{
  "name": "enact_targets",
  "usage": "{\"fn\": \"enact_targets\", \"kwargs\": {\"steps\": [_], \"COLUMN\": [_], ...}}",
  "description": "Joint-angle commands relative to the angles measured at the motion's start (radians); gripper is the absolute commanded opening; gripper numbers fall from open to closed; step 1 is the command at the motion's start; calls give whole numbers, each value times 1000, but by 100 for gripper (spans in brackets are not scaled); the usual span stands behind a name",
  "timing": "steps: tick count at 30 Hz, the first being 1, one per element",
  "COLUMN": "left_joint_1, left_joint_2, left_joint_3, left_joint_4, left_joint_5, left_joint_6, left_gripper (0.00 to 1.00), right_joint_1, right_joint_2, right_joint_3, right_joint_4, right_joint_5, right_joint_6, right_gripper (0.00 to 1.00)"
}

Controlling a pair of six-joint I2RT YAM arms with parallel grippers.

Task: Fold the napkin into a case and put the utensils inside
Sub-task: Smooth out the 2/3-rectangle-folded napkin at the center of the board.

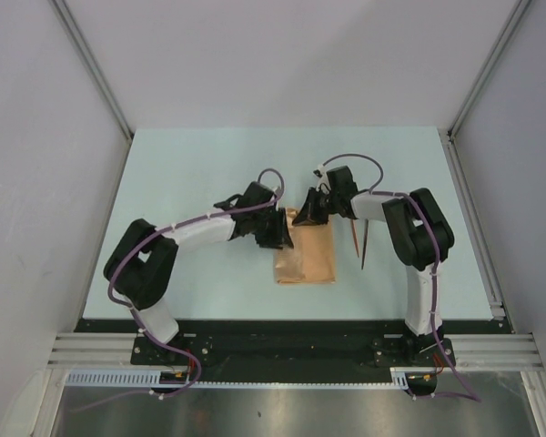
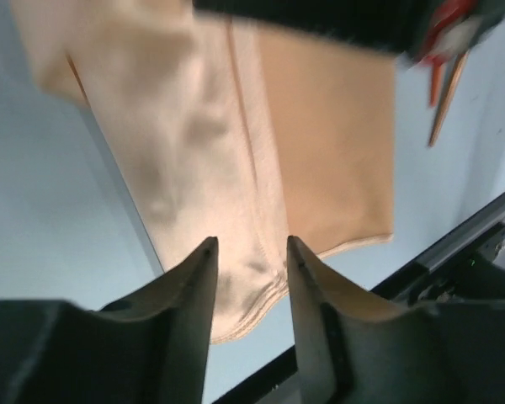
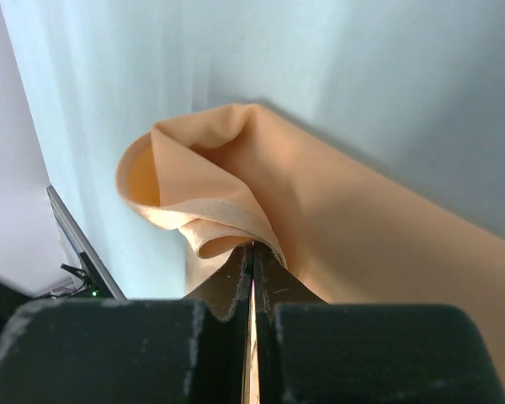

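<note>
We see the peach napkin (image 1: 305, 255) lying folded into a rough rectangle at the middle of the table (image 1: 191, 173). Its long axis runs from the far side toward the arm bases. The two reddish-brown utensils (image 1: 362, 238) lie just to its right, apart from it. They are slim and run nearly along the same axis, their tips converging toward the near edge.

The right end effector (image 3: 252, 248) is closed, pinching the hemmed far end, which curls up into a soft loop. The left end effector (image 2: 248, 252) stands parted over the cloth's left edge, gripping nothing.

Wide bare pale-blue table lies to the left and beyond. The fabric is matte and lightly creased.
</note>
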Motion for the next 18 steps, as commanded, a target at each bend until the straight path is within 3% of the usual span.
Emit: {"fn": "enact_targets", "kwargs": {"steps": [1,3,5,12,18], "left_joint_1": [59,68,85,147,164], "left_joint_2": [-32,40,79,172,229], "left_joint_3": [215,325,385,424,414], "left_joint_4": [-166,-217,-251,-190,-170], "left_joint_5": [-179,-223,-254,-214,-189], "left_joint_6": [114,158,160,120,60], "left_gripper": [47,46,37,13,7], "right_joint_1": [-24,-25,-25,-33,-42], "right_joint_2": [26,35,43,44,40], "right_joint_3": [31,31,34,31,31], "right_joint_4": [22,33,44,72,76], "right_joint_5": [-11,-22,-30,-42,-45], "right_joint_6": [-20,-17,-11,0,4], "right_gripper": [0,0,0,0,0]}}
